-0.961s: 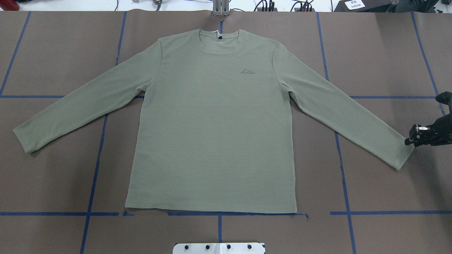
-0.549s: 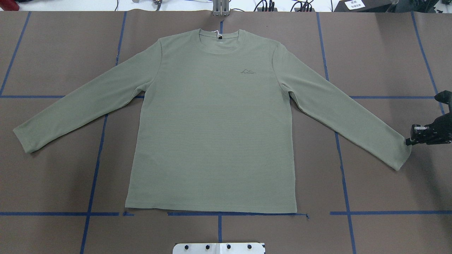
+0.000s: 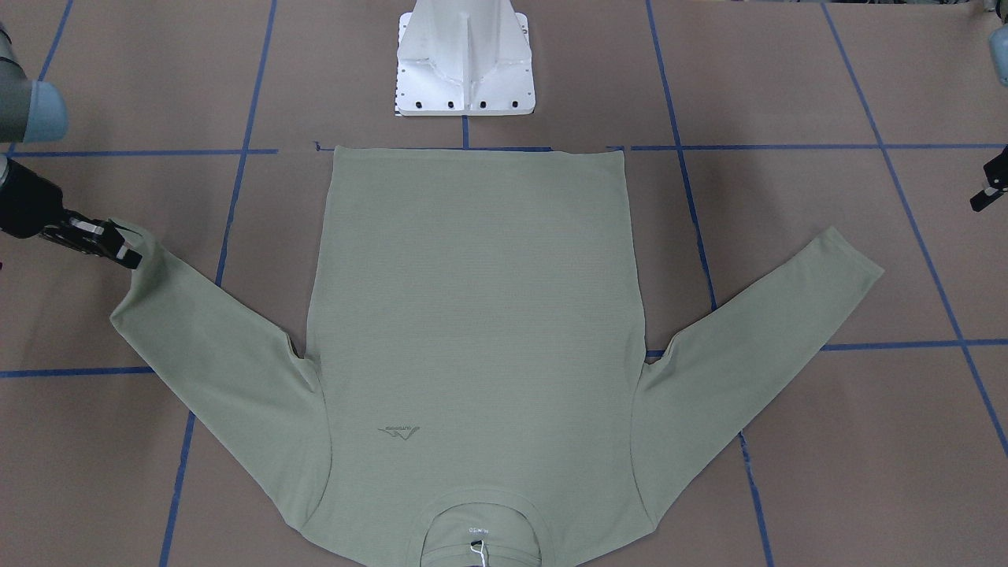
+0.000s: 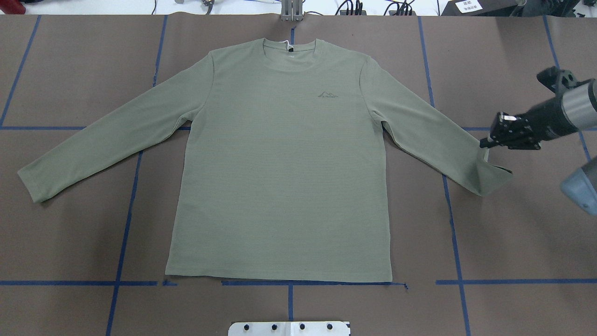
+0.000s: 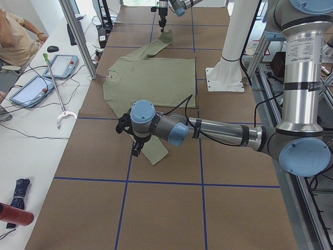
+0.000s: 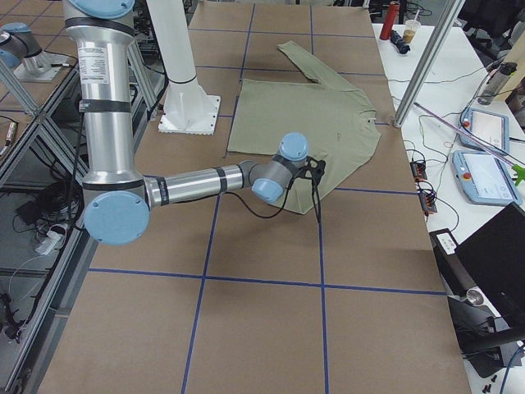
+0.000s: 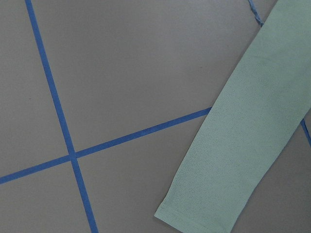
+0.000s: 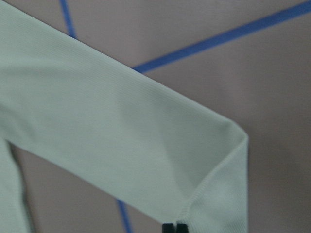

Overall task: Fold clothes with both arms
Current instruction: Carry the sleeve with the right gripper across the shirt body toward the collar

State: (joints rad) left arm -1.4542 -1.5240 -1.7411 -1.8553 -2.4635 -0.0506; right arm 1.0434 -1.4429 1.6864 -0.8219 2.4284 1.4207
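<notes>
The pale sage-green long-sleeved shirt [image 4: 280, 177] lies flat, chest logo up, neck at the far edge; it also shows in the front view [image 3: 472, 299]. My right gripper [image 4: 485, 144] is shut on the cuff of the sleeve on the overhead view's right and holds it lifted, so the sleeve end doubles back over itself [image 8: 146, 145]. It also shows in the front view [image 3: 132, 258]. The other sleeve [image 4: 93, 140] lies straight, its cuff [image 7: 194, 213] flat on the table. My left gripper [image 5: 136, 150] hangs just beside that cuff; I cannot tell whether it is open or shut.
The white pedestal base [image 3: 465, 63] stands at the near table edge behind the hem. Blue tape lines [image 4: 123, 233] cross the brown table cover. Cables and gear line the far edge [image 4: 373, 7]. An operator [image 5: 15, 36] and tablets sit at the side table.
My right gripper has risen and moved inward and toward the far edge with the cuff. The sleeve end, flat before, is now lifted and folded back. The rest of the shirt is unmoved.
</notes>
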